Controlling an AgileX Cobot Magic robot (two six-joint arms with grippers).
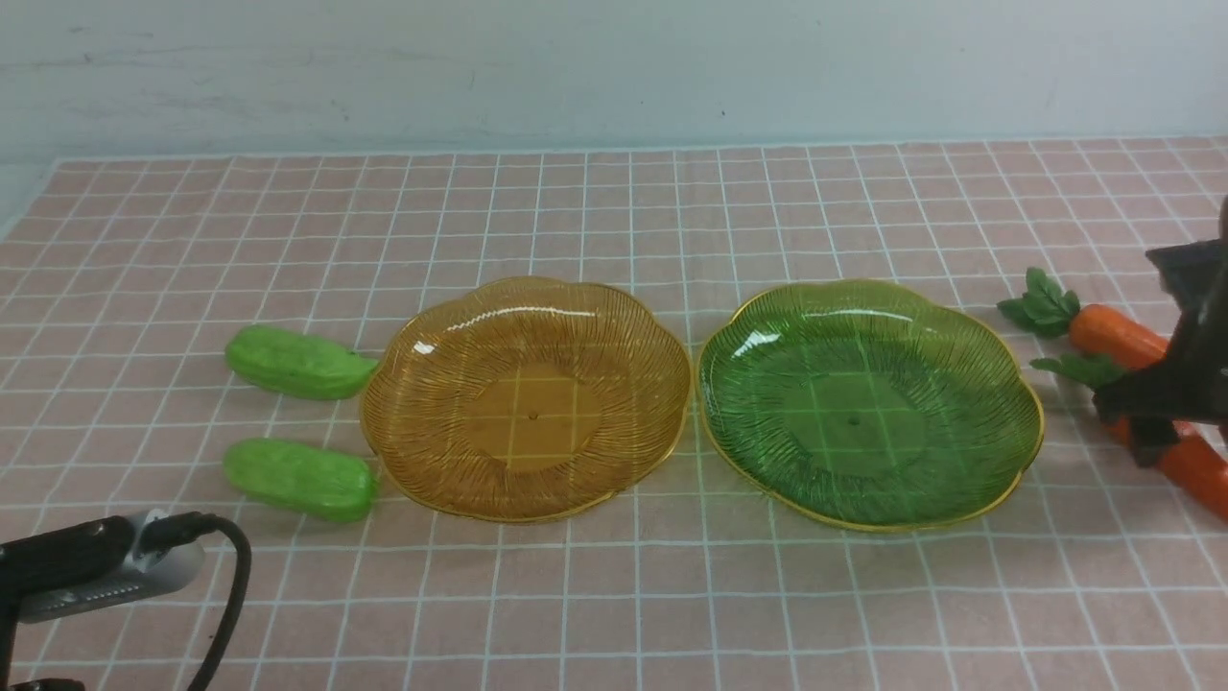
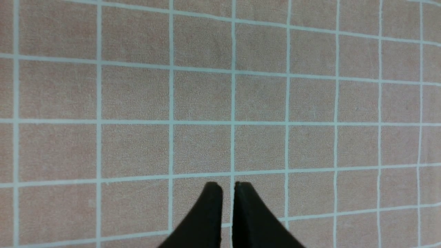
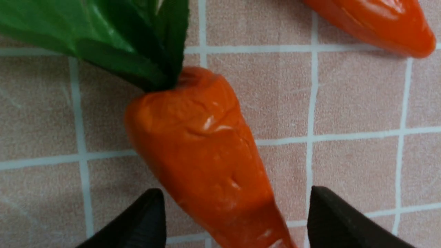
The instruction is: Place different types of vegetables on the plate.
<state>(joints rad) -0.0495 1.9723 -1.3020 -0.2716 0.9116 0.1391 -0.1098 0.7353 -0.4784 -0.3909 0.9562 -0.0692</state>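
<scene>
At the front view's right edge, the right gripper (image 3: 236,193) is straddling a glossy orange toy carrot (image 3: 196,137), jaws wide open and empty, for grasping.

near carrot (image 1: 1194,470): middle hidden behind right arm (image 1: 1190,365), tip cut by picture edge | far carrot (image 1: 1113,336): narrow end hidden likewise | left arm (image 1: 77,566): mostly out of frame

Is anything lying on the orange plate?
No, the orange plate is bare, and the far cucumber and the near cucumber lie on the cloth beside it.
</scene>
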